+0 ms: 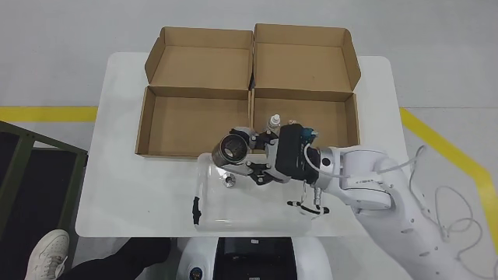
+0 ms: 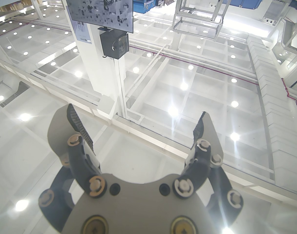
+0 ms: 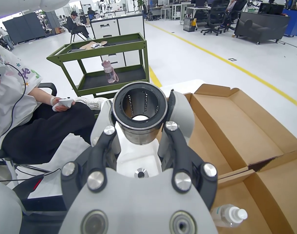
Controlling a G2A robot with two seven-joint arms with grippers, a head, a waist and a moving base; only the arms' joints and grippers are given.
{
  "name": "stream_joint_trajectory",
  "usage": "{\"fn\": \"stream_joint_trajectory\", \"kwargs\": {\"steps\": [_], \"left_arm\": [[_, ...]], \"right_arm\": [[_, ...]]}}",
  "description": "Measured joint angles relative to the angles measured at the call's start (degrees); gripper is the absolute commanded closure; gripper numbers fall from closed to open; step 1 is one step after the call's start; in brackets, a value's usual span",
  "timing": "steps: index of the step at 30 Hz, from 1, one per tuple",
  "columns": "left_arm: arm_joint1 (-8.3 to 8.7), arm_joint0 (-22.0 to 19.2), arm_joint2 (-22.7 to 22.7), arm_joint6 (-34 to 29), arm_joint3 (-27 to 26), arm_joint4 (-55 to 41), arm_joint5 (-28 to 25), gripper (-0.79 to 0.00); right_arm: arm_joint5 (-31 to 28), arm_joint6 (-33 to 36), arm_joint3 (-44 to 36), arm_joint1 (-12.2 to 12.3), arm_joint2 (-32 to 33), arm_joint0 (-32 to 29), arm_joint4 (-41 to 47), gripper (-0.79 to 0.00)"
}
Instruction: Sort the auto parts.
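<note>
My right gripper [image 3: 140, 115] is shut on a hollow steel cylinder bearing [image 3: 140, 115] with a dark rim, held upright above the table. From above, the bearing [image 1: 230, 148] hangs just in front of the near edge of the left cardboard box [image 1: 194, 128], with the right gripper [image 1: 243, 154] clamped on it. A small metal nut-like part [image 1: 228, 180] lies on the white table below; it also shows as the part [image 3: 141, 173] between the gripper's arms. My left gripper [image 2: 138, 122] is open with nothing between its fingers, turned up at the ceiling.
Two open cardboard boxes stand side by side at the back of the table; the right box [image 1: 307, 117] holds a small clear bottle [image 1: 274, 121], also seen as the bottle [image 3: 227, 215]. A black part [image 1: 195, 208] lies near the table's front edge. A green cart [image 3: 102, 59] stands beyond the table.
</note>
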Motion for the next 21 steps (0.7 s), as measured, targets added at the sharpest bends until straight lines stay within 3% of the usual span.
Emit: {"fn": "stream_joint_trajectory", "kwargs": {"steps": [6, 21], "left_arm": [[0.00, 0.0, 0.0, 0.0, 0.0, 0.0, 0.0, -0.785], [0.00, 0.0, 0.0, 0.0, 0.0, 0.0, 0.0, -0.785]], "right_arm": [[0.7, -0.5, 2.9, -0.4, -2.6, -0.3, -6.2, 0.000], [7.7, -5.7, 13.4, -3.5, -11.2, 6.4, -17.4, 0.000]]}}
